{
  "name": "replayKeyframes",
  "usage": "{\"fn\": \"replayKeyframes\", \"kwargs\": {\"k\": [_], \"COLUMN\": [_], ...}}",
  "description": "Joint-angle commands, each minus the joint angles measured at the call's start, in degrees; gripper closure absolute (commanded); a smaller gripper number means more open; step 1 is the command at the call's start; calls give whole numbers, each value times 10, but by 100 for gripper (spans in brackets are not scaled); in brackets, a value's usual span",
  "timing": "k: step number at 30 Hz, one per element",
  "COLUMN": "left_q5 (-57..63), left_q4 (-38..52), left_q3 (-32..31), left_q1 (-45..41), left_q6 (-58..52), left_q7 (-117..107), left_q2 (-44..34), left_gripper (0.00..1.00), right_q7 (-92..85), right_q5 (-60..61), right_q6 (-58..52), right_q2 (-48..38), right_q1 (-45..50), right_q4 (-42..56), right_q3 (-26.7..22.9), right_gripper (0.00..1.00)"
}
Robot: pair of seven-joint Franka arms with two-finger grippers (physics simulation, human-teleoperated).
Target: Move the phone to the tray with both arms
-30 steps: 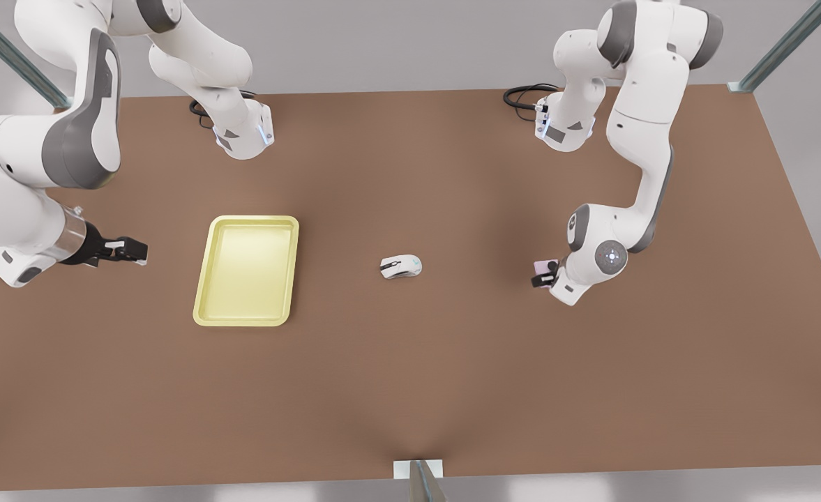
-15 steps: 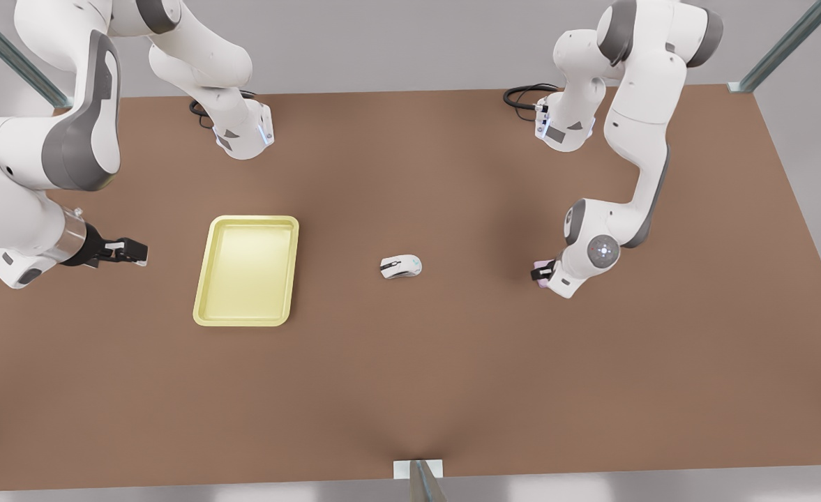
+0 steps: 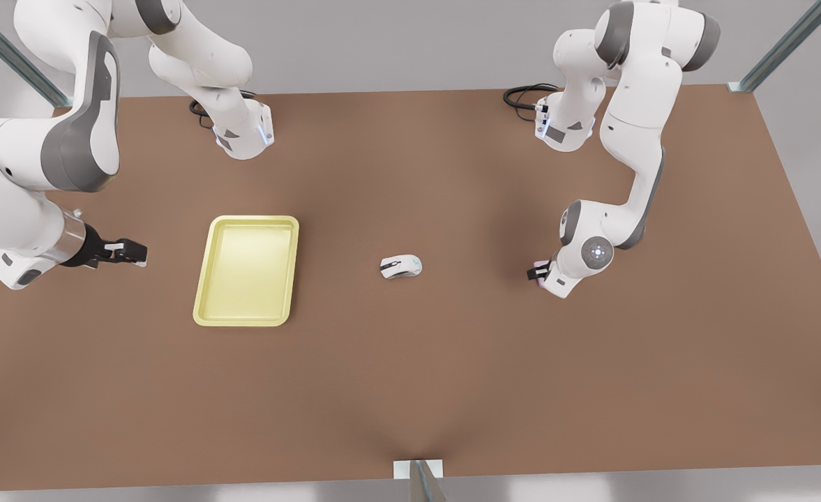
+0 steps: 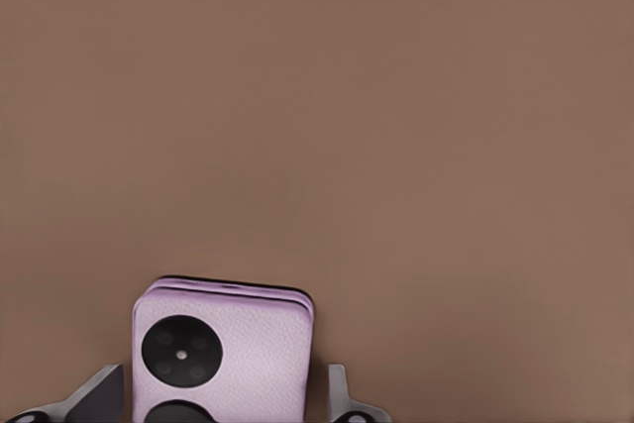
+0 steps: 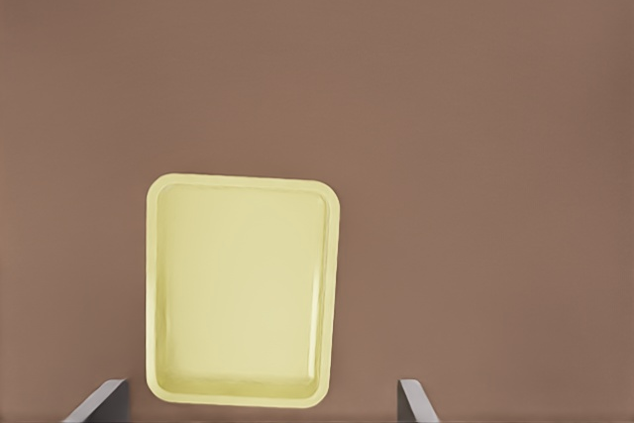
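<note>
The pink phone (image 4: pixel 223 359) lies flat on the brown table (image 3: pixel 452 383), far from the yellow tray (image 3: pixel 245 270). A white mouse (image 3: pixel 401 266) sits between the tray and the phone, apart from both.

The left gripper (image 3: pixel 537 273) is down low at the phone, on the far side of the mouse from the tray. In the left wrist view its two fingers (image 4: pixel 99 395) stand spread, one on each side of the phone. There is a small gap between each finger and the phone, so it is not pinching it. The phone shows one black circle and part of a second one.

The right gripper (image 3: pixel 131 251) waits just beside the tray, on the side away from the mouse. In the right wrist view its fingers (image 5: pixel 99 401) are spread wide, with the tray (image 5: pixel 241 289) seen past them. The tray has nothing in it.
</note>
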Motion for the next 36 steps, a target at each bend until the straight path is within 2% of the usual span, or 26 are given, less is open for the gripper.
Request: {"fn": "replayKeyframes", "kwargs": {"k": [1, 3, 7, 12, 16, 18, 20, 21, 30, 36], "left_q5": [1, 1, 1, -4, -6, -6, 0, -5, -6, -6], "left_q4": [0, 1, 3, 49, 101, 188, 390, 432, 618, 638], "left_q3": [0, 0, 0, -1, -1, -1, -1, -1, 0, -4], "left_q1": [0, 0, 0, -8, -110, -169, -216, -226, -289, -285], "left_q6": [5, 4, 2, -35, -37, -69, -162, -178, -174, -147], "left_q7": [-14, -14, -14, -23, -161, -236, -324, -348, -413, -413], "left_q2": [2, 2, 1, -1, 9, 63, 182, 205, 307, 341], "left_gripper": [0, 27, 26, 26, 26, 25, 25, 25, 25, 24], "right_q7": [-1, 0, -3, 5, 4, 6, 5, 5, 2, 1], "right_q5": [0, 1, 0, -1, 0, -7, -6, -6, -1, -1], "right_q6": [0, -1, -8, 7, 6, 3, 3, 3, 3, 3], "right_q2": [0, -1, 7, 8, 8, 6, 7, 7, 11, 12], "right_q1": [0, 1, 4, 4, 3, 3, 0, 1, -3, -4], "right_q4": [2, 2, 7, 23, 22, 21, 22, 22, 21, 21], "right_q3": [0, 1, 4, 12, 12, 12, 9, 9, 7, 7], "right_gripper": [0, 0, 0, 0, 0, 0, 0, 0, 0, 0]}}
